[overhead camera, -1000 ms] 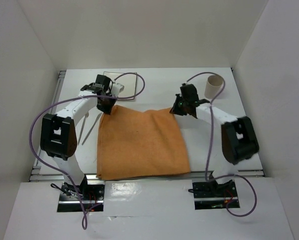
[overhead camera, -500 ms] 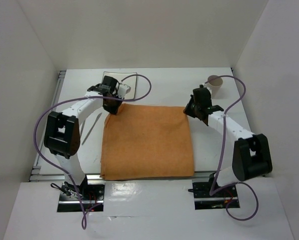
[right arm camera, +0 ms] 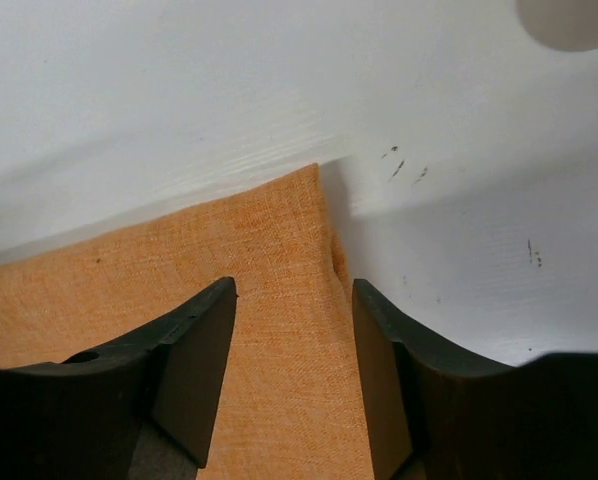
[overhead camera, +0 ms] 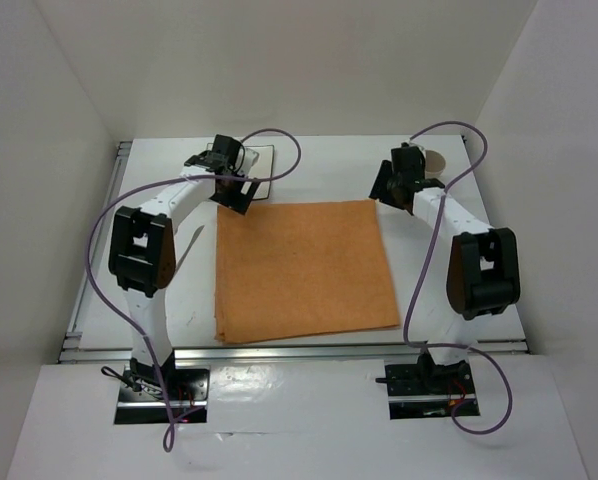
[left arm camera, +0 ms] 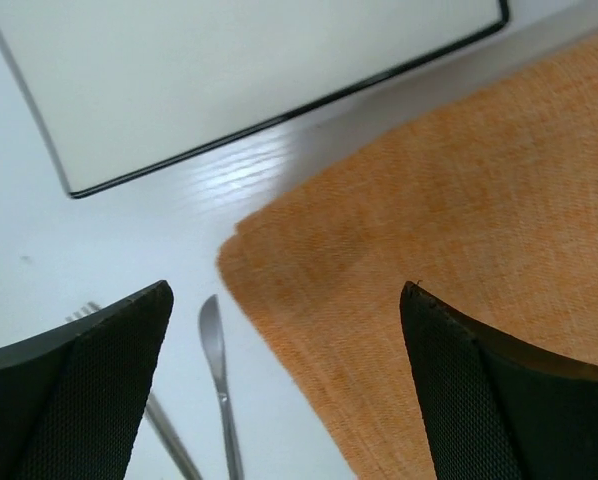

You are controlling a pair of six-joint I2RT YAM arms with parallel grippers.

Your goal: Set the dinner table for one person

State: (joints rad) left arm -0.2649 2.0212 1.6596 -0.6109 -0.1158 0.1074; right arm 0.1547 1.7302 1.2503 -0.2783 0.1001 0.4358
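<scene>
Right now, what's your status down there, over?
Left gripper open, right gripper open, both empty. Orange cloth flat on dinner table. Plate, knife beside its corner.

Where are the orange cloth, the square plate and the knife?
orange cloth (overhead camera: 304, 270): top view, its middle.
square plate (left arm camera: 249, 70): left wrist view, its white face.
knife (left arm camera: 215, 350): left wrist view, its blade.

You're running 2 matching arms. The left arm (overhead camera: 174, 195) and right arm (overhead camera: 439, 215) have white link shells broken up by chunky black joint housings (overhead camera: 139, 250). A thin purple cable (overhead camera: 88, 272) loops loosely off each arm. Each arm stands on a black base plate (overhead camera: 159, 385). The left gripper (left arm camera: 287, 290) has broad matte black fingers (left arm camera: 79, 390) with a fine mesh texture. The right gripper (right arm camera: 294, 285) has plain black wedge-shaped fingers (right arm camera: 194, 360).
</scene>
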